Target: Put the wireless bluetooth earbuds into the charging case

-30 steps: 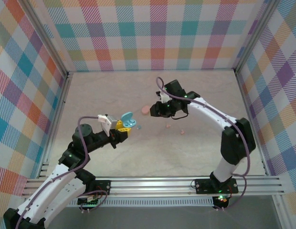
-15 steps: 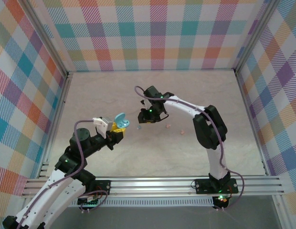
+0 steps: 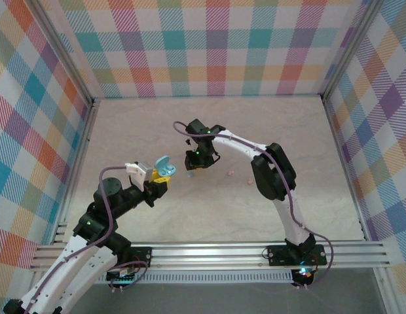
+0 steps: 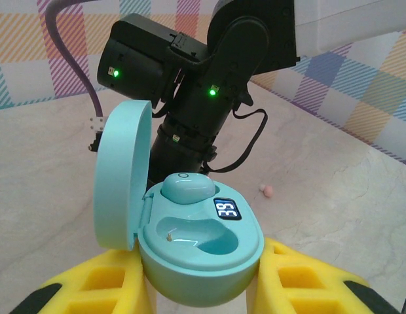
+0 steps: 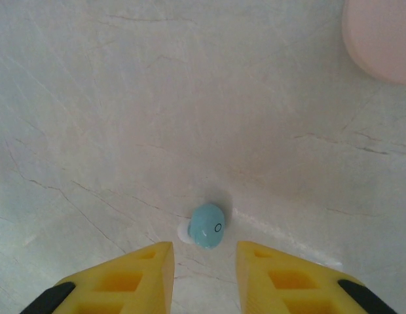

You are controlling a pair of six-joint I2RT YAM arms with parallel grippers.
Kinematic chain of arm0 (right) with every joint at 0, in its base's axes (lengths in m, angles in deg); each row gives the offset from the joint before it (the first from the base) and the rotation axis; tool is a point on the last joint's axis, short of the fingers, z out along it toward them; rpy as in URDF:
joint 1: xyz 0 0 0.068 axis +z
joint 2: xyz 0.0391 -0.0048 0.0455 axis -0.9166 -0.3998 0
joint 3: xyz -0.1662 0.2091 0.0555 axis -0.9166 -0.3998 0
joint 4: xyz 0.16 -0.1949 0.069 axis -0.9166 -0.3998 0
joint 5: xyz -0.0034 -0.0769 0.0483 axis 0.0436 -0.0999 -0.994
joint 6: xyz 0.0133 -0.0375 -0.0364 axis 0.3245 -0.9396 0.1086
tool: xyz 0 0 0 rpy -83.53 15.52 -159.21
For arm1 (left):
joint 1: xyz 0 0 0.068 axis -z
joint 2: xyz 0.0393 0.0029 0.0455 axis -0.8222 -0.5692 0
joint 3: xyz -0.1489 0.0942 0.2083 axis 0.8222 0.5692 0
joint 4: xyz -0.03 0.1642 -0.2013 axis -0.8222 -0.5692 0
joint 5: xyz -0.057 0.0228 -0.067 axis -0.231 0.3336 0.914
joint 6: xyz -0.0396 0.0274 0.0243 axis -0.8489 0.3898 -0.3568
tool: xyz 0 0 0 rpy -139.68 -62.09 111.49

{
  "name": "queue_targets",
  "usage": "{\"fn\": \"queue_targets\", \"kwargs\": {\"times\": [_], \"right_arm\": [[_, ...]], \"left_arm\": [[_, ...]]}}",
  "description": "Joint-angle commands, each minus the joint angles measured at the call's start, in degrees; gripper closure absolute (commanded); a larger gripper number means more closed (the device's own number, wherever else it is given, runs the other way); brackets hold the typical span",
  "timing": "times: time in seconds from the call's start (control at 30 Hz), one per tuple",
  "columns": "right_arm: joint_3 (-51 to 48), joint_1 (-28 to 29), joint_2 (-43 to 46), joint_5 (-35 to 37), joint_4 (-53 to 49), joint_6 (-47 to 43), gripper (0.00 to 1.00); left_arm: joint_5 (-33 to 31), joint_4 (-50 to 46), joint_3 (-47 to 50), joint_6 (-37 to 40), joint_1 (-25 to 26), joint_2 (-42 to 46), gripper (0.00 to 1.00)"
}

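Two arms, same build.
- Left arm [image 3: 77, 254]: white tubular link shells, black rounded joint housings.
- Right arm [image 3: 291, 212]: the same, white links between blocky black joints.
- Left purple cable [image 3: 111, 168] loops outside the wrist. Right purple cable [image 3: 179, 127] matches it.
- Small green lights [image 4: 211, 93] glow on the black housings.
- Thin black wire [image 4: 258, 131] curls beside the right wrist.
- Left claw [image 4: 200, 288]: yellow fingers [image 4: 92, 284] with recessed square pockets and black patches at the outer ends.
- Right claw [image 5: 204, 247]: same yellow moulding, same pockets.
- Black base plates [image 3: 288, 252] under each arm.
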Motion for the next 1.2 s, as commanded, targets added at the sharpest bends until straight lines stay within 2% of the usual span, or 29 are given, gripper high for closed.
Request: {"fn": "queue_targets", "kwargs": {"times": [0.0,0.43,0.53,0.7,1.17], "right_arm": [[0.71,0.61,-1.24,-0.24,-1.47,-0.17,0.68],[2.19,1.6,-3.1,0.75,-2.09,-0.05,0.68],[2.14,1.66,-3.28,1.06,-2.18,-0.09,0.65],[1.8,1.77,-3.38,1.54,-2.18,-0.37,0.64],[-0.05,1.9,-2.9,1.9,-1.91,-1.52,0.73]], "left_arm": [[-0.63,-0.57,-1.59,-0.64,0.72,0.83,0.78],[-1.12,-1.26,-2.22,-0.36,0.72,1.52,0.78],[-1.42,-1.83,-2.22,-0.38,0.72,1.89,0.77],[-1.69,-2.45,-2.14,-0.36,0.72,2.08,0.77],[-2.14,-2.71,-1.87,-1.05,0.72,3.0,0.77]]}}
